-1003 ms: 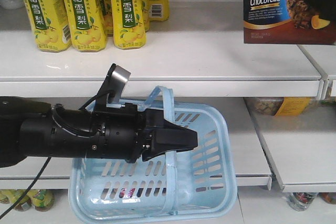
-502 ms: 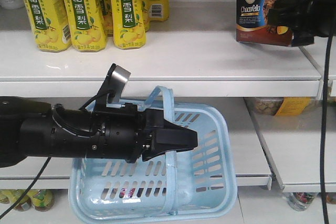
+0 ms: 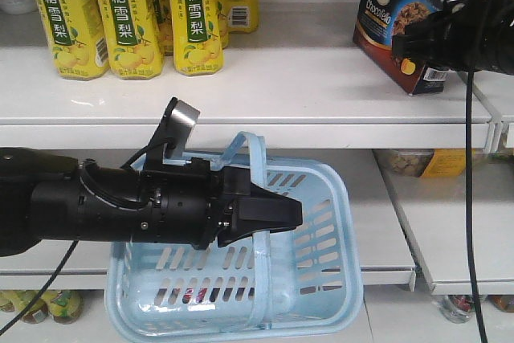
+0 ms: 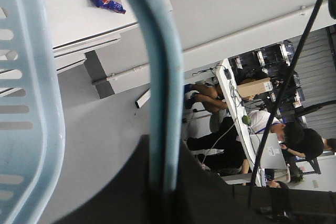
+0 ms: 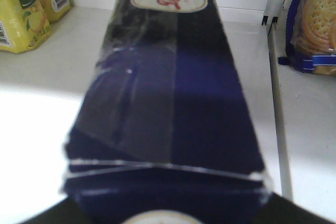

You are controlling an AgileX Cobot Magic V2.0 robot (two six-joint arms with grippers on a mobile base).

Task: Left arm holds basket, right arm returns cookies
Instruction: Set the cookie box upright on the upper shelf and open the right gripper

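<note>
My left gripper (image 3: 277, 213) is closed on the hoop handle (image 3: 255, 168) of the basket (image 3: 321, 279), which hangs below and beyond my wedge fingers in front of the lower shelf (image 3: 385, 222); in my left wrist view the handle (image 4: 157, 77) runs straight down into the dark mass of my fingers, and the contact itself is lost in shadow. The basket wall (image 4: 26, 103) fills the side of that view, blurred. What lies inside the basket I can hardly make out: only a dark and reddish patch through the slots. My right gripper (image 3: 426, 38) holds the cookies (image 3: 401, 18) above the upper shelf (image 3: 281, 78), tilted, one lower corner close to the shelf board; whether it touches I cannot tell. The fingers partly hide the carton and the rest of that arm is cut off at the frame edge. From my right wrist the carton (image 5: 168, 103) stretches away from me, filling most of the view, with only dark corners of my fingers showing at the bottom. Yellow drink cartons (image 3: 128, 14) stand well off to my left, and a biscuit packet (image 5: 315, 19) lies on the neighbouring shelf to the right, partly cut off.
</note>
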